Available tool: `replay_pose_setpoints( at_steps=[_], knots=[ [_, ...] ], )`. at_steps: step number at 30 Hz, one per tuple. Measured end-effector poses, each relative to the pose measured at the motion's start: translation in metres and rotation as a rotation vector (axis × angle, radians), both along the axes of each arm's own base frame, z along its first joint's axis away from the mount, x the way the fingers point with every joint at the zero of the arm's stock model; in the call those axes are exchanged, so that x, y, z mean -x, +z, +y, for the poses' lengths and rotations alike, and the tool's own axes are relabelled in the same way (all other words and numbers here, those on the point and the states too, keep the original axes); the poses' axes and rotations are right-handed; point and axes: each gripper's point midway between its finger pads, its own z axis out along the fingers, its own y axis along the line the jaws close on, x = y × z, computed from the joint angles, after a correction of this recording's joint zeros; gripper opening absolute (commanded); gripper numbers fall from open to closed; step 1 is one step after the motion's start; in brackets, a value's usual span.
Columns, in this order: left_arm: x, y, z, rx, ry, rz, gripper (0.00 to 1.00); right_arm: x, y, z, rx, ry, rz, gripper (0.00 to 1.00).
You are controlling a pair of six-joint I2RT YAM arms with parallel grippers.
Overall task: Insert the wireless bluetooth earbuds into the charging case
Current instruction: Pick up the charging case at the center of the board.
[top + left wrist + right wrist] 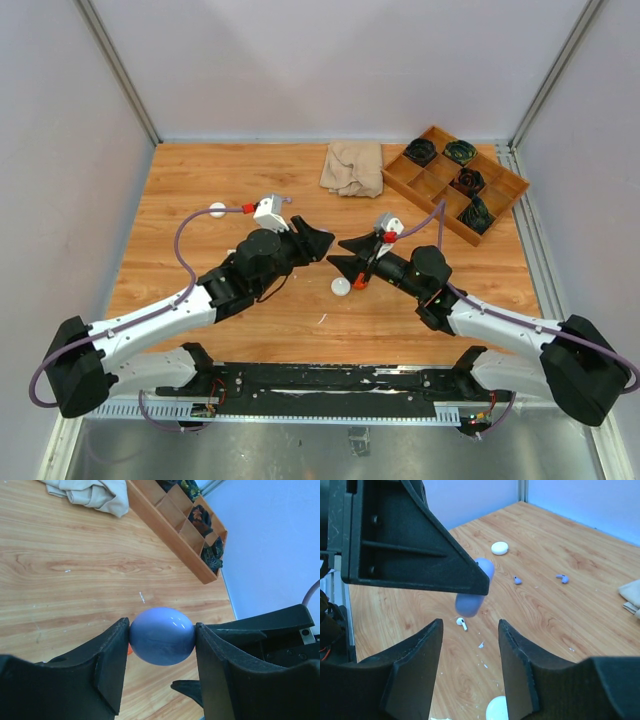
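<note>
My left gripper [161, 645] is shut on a pale purple round charging case [162, 635], closed, held above the table. The case also shows in the right wrist view [472, 597], under the left finger [410, 545]. My right gripper [467, 655] is open and empty, facing the left gripper [325, 243] tip to tip in the top view [340, 262]. One white earbud [462, 624] lies on the wood below the held case. Two pale purple earbuds [517, 580] [562, 578] lie farther off. The earbuds are too small to make out in the top view.
A white round case [341, 286] lies just below the grippers; another [217, 210] lies at the left. A beige cloth [352, 167] and a wooden compartment tray [497, 198] with dark items sit at the back right. White crumbs dot the wood [481, 645].
</note>
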Motion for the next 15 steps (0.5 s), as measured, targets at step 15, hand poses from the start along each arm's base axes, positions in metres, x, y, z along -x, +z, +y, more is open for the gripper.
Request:
replay_pose_setpoints(
  at_steps=[15],
  knots=[
    [0.007, 0.002, -0.019, 0.048, 0.009, -0.003, 0.44, -0.004, 0.013, 0.005, -0.061, 0.002, -0.033, 0.30]
  ],
)
